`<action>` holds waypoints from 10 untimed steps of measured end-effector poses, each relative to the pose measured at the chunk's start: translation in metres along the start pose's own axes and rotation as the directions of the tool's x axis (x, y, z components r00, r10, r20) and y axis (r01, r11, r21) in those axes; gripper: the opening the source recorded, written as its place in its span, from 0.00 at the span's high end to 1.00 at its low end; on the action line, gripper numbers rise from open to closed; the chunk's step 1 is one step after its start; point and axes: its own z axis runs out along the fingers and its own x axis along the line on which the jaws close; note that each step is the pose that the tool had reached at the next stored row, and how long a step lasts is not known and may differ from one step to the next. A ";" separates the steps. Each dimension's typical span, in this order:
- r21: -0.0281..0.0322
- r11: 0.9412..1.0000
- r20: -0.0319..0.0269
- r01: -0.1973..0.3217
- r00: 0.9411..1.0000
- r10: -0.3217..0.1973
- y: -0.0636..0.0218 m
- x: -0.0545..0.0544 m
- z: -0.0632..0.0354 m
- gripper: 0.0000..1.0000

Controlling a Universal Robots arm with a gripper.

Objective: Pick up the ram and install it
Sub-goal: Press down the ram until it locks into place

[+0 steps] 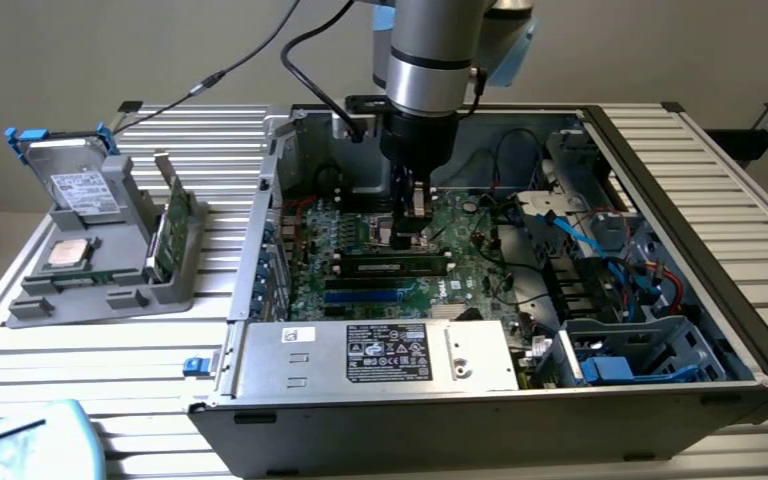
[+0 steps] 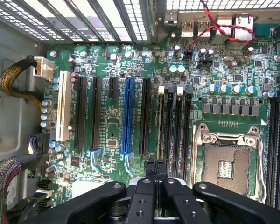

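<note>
Green ram (image 1: 387, 266) was seen seated in a motherboard (image 2: 112, 121) slot, and the fingers (image 1: 408, 232) were held clenched together at its twelve o'clock in the exterior view.

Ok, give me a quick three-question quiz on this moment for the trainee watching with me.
1. True or false: the jaws of the gripper stand wide open.
2. Where is the gripper? A) over the grey holder; B) inside the open computer case, close over the motherboard; C) resting on the drive.
3. In the exterior view, what stands on edge in the holder, beside the drive?

Key: 1 false, the jaws are shut. 2 B. 3 a green expansion card.
</note>
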 end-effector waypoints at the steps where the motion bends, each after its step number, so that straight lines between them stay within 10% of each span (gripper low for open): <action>1: 0.000 1.000 0.000 0.000 1.000 0.000 0.0000 0.000 0.0000 0.89; 10: 0.000 1.000 0.000 0.000 1.000 0.000 -0.0063 0.000 -0.0006 0.89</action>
